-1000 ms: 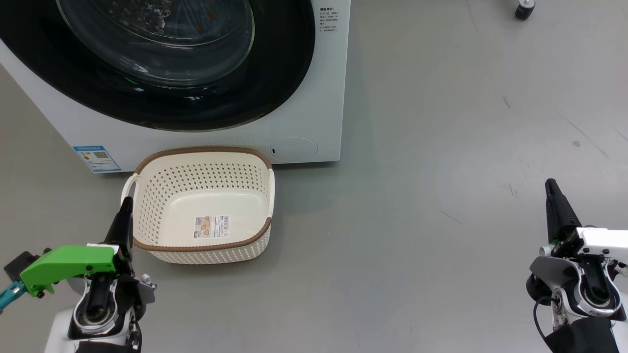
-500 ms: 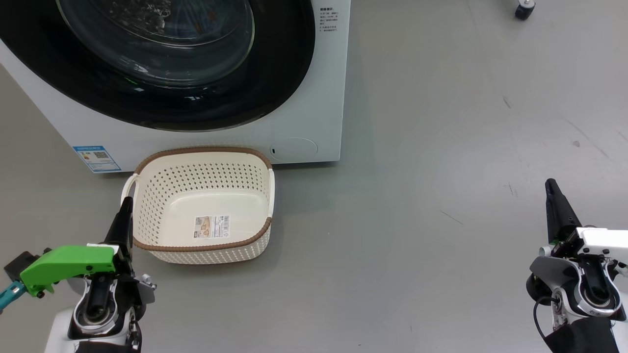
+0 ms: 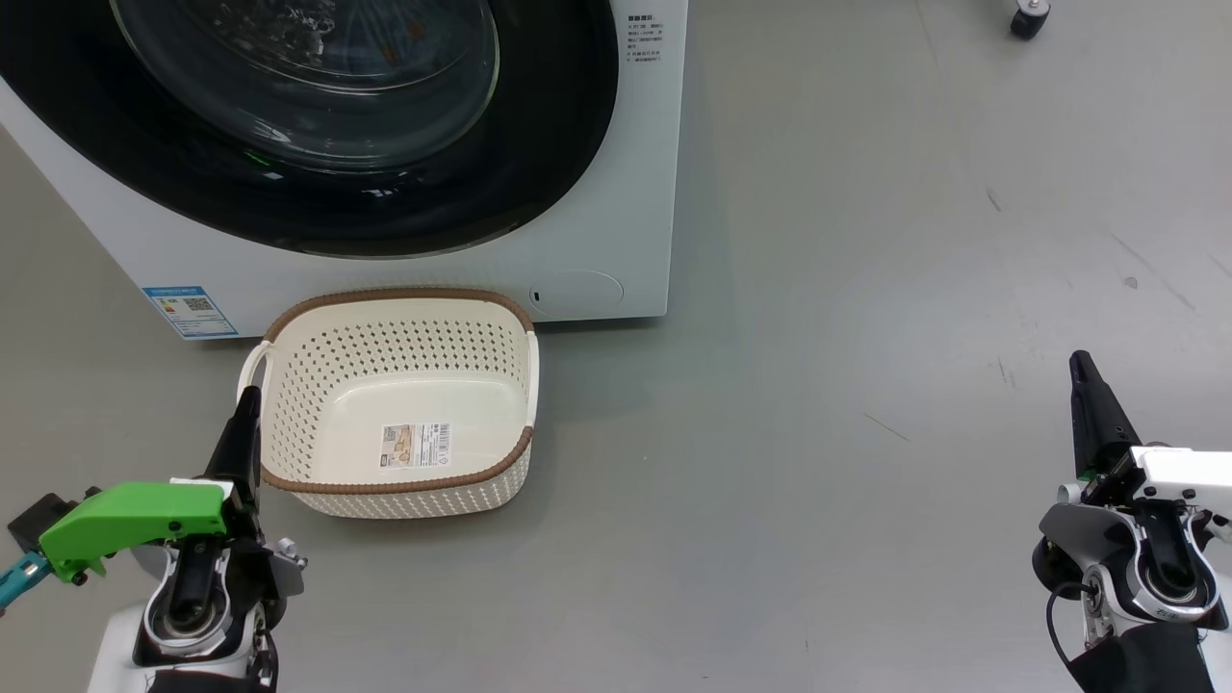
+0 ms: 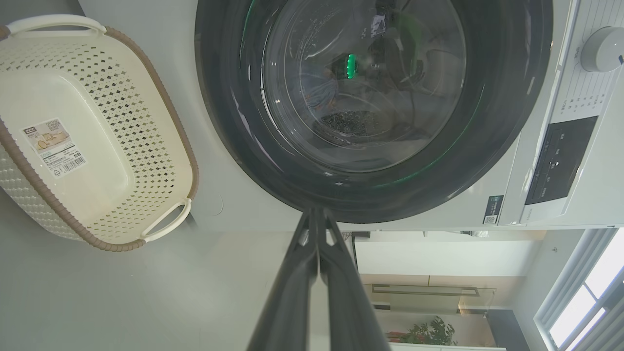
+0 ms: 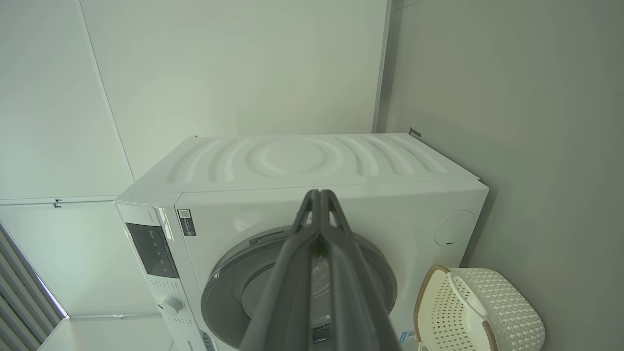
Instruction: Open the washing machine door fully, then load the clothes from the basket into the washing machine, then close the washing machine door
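Head view: L arm [image 3: 195,592] by basket [image 3: 395,385], R arm [image 3: 1155,563] apart, jaws pinched.

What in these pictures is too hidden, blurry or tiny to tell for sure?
- Head view: the top edge cuts off the upper part of the washing machine door.
- Left wrist view: reflections in the glass blur the clothes inside; their number is unclear.
- Right wrist view: the right gripper, shut, covers the door's middle.
- Head view: the print on the label in the basket is too small to read.
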### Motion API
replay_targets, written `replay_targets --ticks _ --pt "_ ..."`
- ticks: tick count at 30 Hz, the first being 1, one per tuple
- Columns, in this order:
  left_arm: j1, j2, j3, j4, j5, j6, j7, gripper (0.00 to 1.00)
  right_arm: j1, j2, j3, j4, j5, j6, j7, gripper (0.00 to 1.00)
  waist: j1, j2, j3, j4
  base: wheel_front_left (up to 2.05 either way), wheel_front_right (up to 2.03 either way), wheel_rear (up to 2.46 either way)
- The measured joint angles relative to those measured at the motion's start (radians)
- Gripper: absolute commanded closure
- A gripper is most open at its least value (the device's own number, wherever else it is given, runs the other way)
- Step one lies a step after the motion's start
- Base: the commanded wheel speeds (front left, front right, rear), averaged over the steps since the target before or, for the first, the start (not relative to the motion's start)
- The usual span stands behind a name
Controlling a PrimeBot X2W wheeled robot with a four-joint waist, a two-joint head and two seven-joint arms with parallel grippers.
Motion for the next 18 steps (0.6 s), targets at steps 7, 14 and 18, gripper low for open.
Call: replay_targets --ticks 7,14,18 --pt "0.000 0.000 0.000 0.000 0.000 0.000 0.000 1.00 0.000 0.000 0.000 0.000 0.000 0.000 0.000 1.00 0.0000 0.0000 0.000 0.000 0.00 0.00 0.00" --pt "0.000 0.000 0.000 0.000 0.000 0.000 0.000 1.00 0.000 0.000 0.000 0.000 0.000 0.000 0.000 1.00 0.0000 0.0000 0.000 0.000 0.00 0.00 0.00" --pt "0.000 0.000 0.000 0.000 0.000 0.000 0.000 1.00 0.000 0.000 0.000 0.000 0.000 0.000 0.000 1.00 0.0000 0.0000 0.000 0.000 0.00 0.00 0.00"
